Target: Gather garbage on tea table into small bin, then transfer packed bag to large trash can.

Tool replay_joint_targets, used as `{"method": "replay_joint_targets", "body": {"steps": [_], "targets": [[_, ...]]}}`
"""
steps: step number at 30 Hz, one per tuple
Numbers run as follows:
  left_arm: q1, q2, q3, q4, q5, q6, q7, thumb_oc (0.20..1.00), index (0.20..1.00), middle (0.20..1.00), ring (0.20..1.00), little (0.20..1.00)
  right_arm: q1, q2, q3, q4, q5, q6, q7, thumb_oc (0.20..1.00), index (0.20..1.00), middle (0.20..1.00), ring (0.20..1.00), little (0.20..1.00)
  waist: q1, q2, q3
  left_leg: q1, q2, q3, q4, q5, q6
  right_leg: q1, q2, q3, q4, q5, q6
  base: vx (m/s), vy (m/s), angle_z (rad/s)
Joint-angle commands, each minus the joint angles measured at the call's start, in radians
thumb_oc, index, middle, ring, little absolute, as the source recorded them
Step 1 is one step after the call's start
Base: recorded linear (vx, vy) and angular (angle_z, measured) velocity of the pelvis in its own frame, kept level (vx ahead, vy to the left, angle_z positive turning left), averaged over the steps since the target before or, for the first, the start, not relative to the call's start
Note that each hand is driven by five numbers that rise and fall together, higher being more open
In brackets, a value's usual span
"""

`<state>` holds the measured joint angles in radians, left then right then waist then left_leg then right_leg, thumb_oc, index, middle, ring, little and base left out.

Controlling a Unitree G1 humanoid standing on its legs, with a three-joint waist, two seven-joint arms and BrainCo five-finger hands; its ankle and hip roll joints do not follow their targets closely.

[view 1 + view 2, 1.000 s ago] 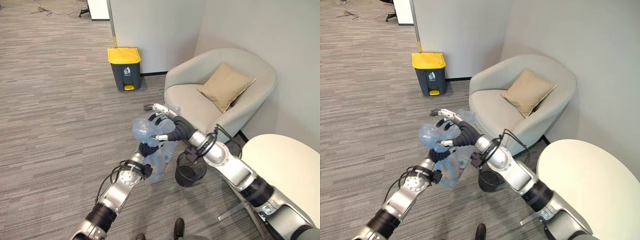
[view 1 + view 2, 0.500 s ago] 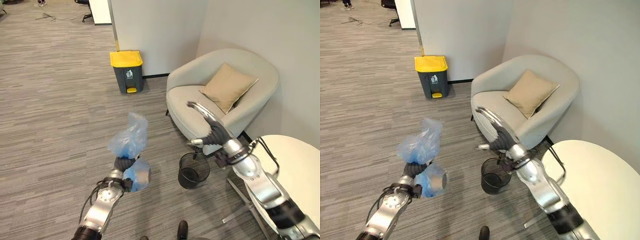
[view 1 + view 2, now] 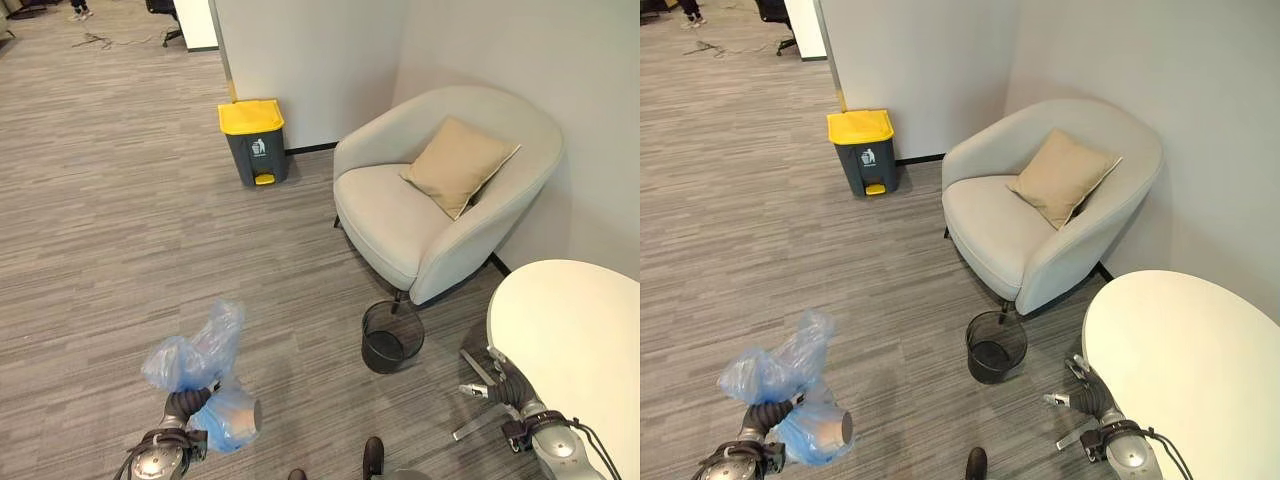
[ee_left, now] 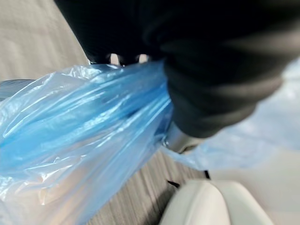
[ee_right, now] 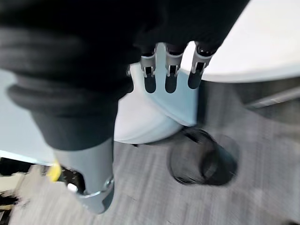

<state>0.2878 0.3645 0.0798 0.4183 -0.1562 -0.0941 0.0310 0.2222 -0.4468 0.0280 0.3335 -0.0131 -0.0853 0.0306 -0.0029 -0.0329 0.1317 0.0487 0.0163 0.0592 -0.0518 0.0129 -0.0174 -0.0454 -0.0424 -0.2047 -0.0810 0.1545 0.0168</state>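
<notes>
At the lower left of the left eye view, the left hand (image 3: pixel 183 403) has its fingers curled round the neck of the blue bag (image 3: pixel 197 349). The right hand (image 3: pixel 1087 397), lower right, hangs with straight fingers and holds nothing. The yellow-lidded trash can (image 3: pixel 251 138) stands well apart, upper left. The thin bag may slip or tear, I think. Its contents and the left fingers are hard to see.

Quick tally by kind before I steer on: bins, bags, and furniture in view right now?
Bins: 2, the yellow-lidded trash can and the small black mesh bin.
Bags: 1, the blue plastic bag gripped in the left hand.
Furniture: 3, the beige armchair holding a tan cushion, the white round table, and a dark office chair partly in view at the top left.
Total: 6.
</notes>
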Motion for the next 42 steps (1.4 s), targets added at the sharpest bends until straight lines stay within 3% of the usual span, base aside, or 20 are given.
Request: {"method": "replay_joint_targets", "body": {"steps": [1,5,6,8,11,17,19,20,21,22,25,31,33,34,35,36,37,39,40,42], "targets": [[-0.049,0.054,0.048,-0.016,-0.043,-0.05,0.001,0.2,0.2,0.2,0.2,0.2,-0.079,-0.003,-0.009,-0.023,0.049,-0.03,-0.015,1.0,1.0,1.0,1.0,1.0,0.006,-0.04,0.01,-0.105,0.009,-0.002,0.115,-0.064,-0.029,0.028,-0.038,0.033,0.12,-0.229,0.064,-0.1,-0.053,0.35],[-0.083,0.04,0.036,0.03,-0.064,-0.049,0.016,0.2,0.2,0.2,0.2,0.2,-0.103,0.0,-0.019,0.026,0.067,-0.033,-0.054,1.0,1.0,1.0,1.0,1.0,0.024,-0.04,0.06,-0.215,0.016,0.017,0.206,-0.053,-0.053,-0.005,-0.064,-0.041,0.14,-0.234,0.056,-0.11,-0.025,0.54],[-0.094,0.037,0.023,0.042,-0.056,-0.047,0.019,0.2,0.2,0.2,0.2,0.2,-0.104,0.001,-0.017,0.042,0.058,-0.028,-0.069,1.0,1.0,1.0,1.0,1.0,0.023,-0.036,0.059,-0.224,0.047,0.092,0.219,-0.06,-0.046,-0.007,-0.082,-0.095,0.144,-0.241,0.058,-0.02,0.041,0.97],[-0.104,0.041,0.009,0.042,-0.045,-0.047,0.016,0.2,0.2,0.2,0.2,0.2,-0.102,0.001,-0.011,0.049,0.046,-0.026,-0.075,1.0,1.0,1.0,1.0,1.0,0.016,-0.035,0.061,-0.222,0.071,0.16,0.23,-0.065,-0.039,-0.004,-0.095,-0.134,0.146,-0.24,0.061,0.06,0.049,0.74],[-0.12,0.045,-0.017,0.045,-0.032,-0.047,0.015,0.2,0.2,0.2,0.2,0.2,-0.105,0.009,0.007,0.07,0.038,-0.017,-0.08,1.0,1.0,1.0,1.0,1.0,0.009,-0.029,0.062,-0.203,0.085,0.18,0.23,-0.098,-0.042,0.011,-0.103,-0.153,0.157,-0.259,0.072,0.12,0.083,0.75],[-0.131,0.053,-0.033,0.038,-0.017,-0.05,0.026,0.2,0.2,0.2,0.2,0.2,-0.141,0.03,0.048,0.079,0.022,-0.007,-0.087,1.0,1.0,1.0,1.0,1.0,0.027,-0.04,0.071,-0.208,0.059,0.172,0.242,-0.133,-0.016,0.012,-0.146,-0.153,0.204,-0.265,0.096,0.1,0.178,0.24],[-0.136,0.074,-0.032,0.017,-0.015,-0.05,0.027,0.2,0.2,0.2,0.2,0.2,-0.17,0.054,0.068,0.073,0.023,-0.006,-0.084,1.0,1.0,1.0,1.0,1.0,0.04,-0.042,0.092,-0.195,0.016,0.152,0.234,-0.169,0.027,-0.055,-0.203,-0.101,0.364,-0.25,0.123,0.13,0.375,-0.04],[-0.154,0.086,-0.039,0.013,-0.01,-0.052,0.032,0.2,0.2,0.2,0.2,0.2,-0.179,0.065,0.071,0.069,0.033,-0.009,-0.087,1.0,1.0,1.0,1.0,1.0,0.038,-0.038,0.104,-0.195,-0.003,0.147,0.224,-0.149,0.049,-0.109,-0.201,-0.063,0.447,-0.215,0.119,0.17,0.357,0.04],[-0.169,0.093,-0.052,0.013,-0.003,-0.054,0.033,0.2,0.2,0.2,0.2,0.2,-0.173,0.07,0.07,0.063,0.041,-0.01,-0.089,1.0,1.0,1.0,1.0,1.0,0.02,-0.03,0.117,-0.167,-0.023,0.117,0.206,-0.156,0.057,-0.171,-0.145,0.027,0.493,-0.222,0.111,0.15,0.224,0.03],[-0.173,0.092,-0.052,0.01,-0.006,-0.056,0.034,0.2,0.2,0.2,0.2,0.2,-0.173,0.07,0.071,0.059,0.046,-0.011,-0.088,1.0,1.0,1.0,1.0,1.0,0.013,-0.024,0.119,-0.155,-0.029,0.107,0.2,-0.161,0.059,-0.191,-0.128,0.053,0.483,-0.224,0.108,0.22,0.131,0.27],[-0.189,0.087,-0.063,0.018,-0.007,-0.06,0.037,0.2,0.2,0.2,0.2,0.2,-0.184,0.064,0.067,0.059,0.057,-0.014,-0.095,1.0,1.0,1.0,1.0,1.0,-0.001,-0.015,0.133,-0.114,-0.047,0.087,0.182,-0.184,0.061,-0.256,-0.125,0.044,0.418,-0.19,0.1,0.21,0.037,0.35],[-0.214,0.071,-0.084,0.027,-0.002,-0.058,0.034,0.2,0.2,0.2,0.2,0.2,-0.173,0.055,0.064,0.049,0.055,-0.009,-0.096,1.0,1.0,1.0,1.0,1.0,-0.046,-0.02,0.137,-0.017,-0.086,0.018,0.182,-0.253,0.038,-0.335,-0.127,0.015,0.229,-0.089,0.138,0.38,-0.097,0.33],[-0.204,0.066,-0.09,0.025,0.008,-0.058,0.024,0.2,0.2,0.2,0.2,0.2,-0.145,0.054,0.053,0.049,0.057,-0.012,-0.091,1.0,1.0,1.0,1.0,1.0,-0.061,-0.02,0.107,0.036,-0.07,-0.012,0.18,-0.29,0.013,-0.302,-0.12,0.018,0.228,-0.098,0.125,0.63,-0.334,1.08],[-0.182,0.059,-0.085,0.019,0.004,-0.052,0.015,0.2,0.2,0.2,0.2,0.2,-0.125,0.044,0.047,0.056,0.057,-0.013,-0.084,1.0,1.0,1.0,1.0,1.0,-0.078,-0.006,0.072,0.048,-0.015,-0.015,0.23,-0.267,-0.034,-0.266,-0.099,0.015,0.239,-0.121,0.102,0.52,-0.326,0.82],[-0.182,0.059,-0.085,0.019,0.004,-0.052,0.015,0.2,0.2,0.2,0.2,0.2,-0.125,0.044,0.047,0.056,0.057,-0.013,-0.084,1.0,1.0,1.0,1.0,1.0,-0.081,-0.01,0.07,0.045,-0.019,-0.016,0.228,-0.262,-0.033,-0.267,-0.103,0.015,0.236,-0.118,0.102,0.56,-0.417,0.9],[-0.173,0.055,-0.087,0.012,-0.004,-0.049,0.009,0.2,0.2,0.2,0.2,0.2,-0.115,0.038,0.042,0.051,0.064,-0.018,-0.082,1.0,1.0,1.0,1.0,1.0,-0.088,-0.006,0.06,0.004,0.021,-0.006,0.35,-0.176,-0.068,-0.221,-0.078,0.004,0.226,-0.144,0.077,0.29,-0.259,0.41],[-0.171,0.052,-0.085,0.01,-0.013,-0.048,0.005,0.2,0.2,0.2,0.2,0.2,-0.115,0.033,0.042,0.05,0.069,-0.02,-0.082,1.0,1.0,1.0,1.0,1.0,-0.086,-0.004,0.063,-0.016,0.041,0.0,0.42,-0.145,-0.076,-0.197,-0.061,0.002,0.223,-0.162,0.062,0.38,-0.332,0.16],[-0.173,0.045,-0.085,0.013,-0.025,-0.049,0.007,0.2,0.2,0.2,0.2,0.2,-0.118,0.026,0.045,0.056,0.069,-0.018,-0.084,1.0,1.0,1.0,1.0,1.0,-0.086,-0.006,0.064,-0.054,0.069,0.016,0.516,-0.092,-0.076,-0.159,-0.038,0.003,0.211,-0.193,0.034,0.3,-0.23,-0.29],[-0.183,0.041,-0.09,0.018,-0.03,-0.047,0.013,0.2,0.2,0.2,0.2,0.2,-0.126,0.019,0.049,0.059,0.079,-0.016,-0.089,1.0,1.0,1.0,1.0,1.0,-0.075,-0.017,0.078,-0.117,0.058,0.012,0.553,-0.113,-0.048,-0.131,-0.03,0.027,0.203,-0.217,0.02,0.31,-0.184,-0.38],[-0.184,0.037,-0.094,0.014,-0.03,-0.046,0.011,0.2,0.2,0.2,0.2,0.2,-0.133,0.015,0.044,0.051,0.088,-0.016,-0.091,1.0,1.0,1.0,1.0,1.0,-0.066,-0.032,0.086,-0.198,0.025,0.004,0.525,-0.15,-0.026,-0.107,-0.031,0.049,0.189,-0.229,0.025,0.28,-0.127,-0.15]]}}
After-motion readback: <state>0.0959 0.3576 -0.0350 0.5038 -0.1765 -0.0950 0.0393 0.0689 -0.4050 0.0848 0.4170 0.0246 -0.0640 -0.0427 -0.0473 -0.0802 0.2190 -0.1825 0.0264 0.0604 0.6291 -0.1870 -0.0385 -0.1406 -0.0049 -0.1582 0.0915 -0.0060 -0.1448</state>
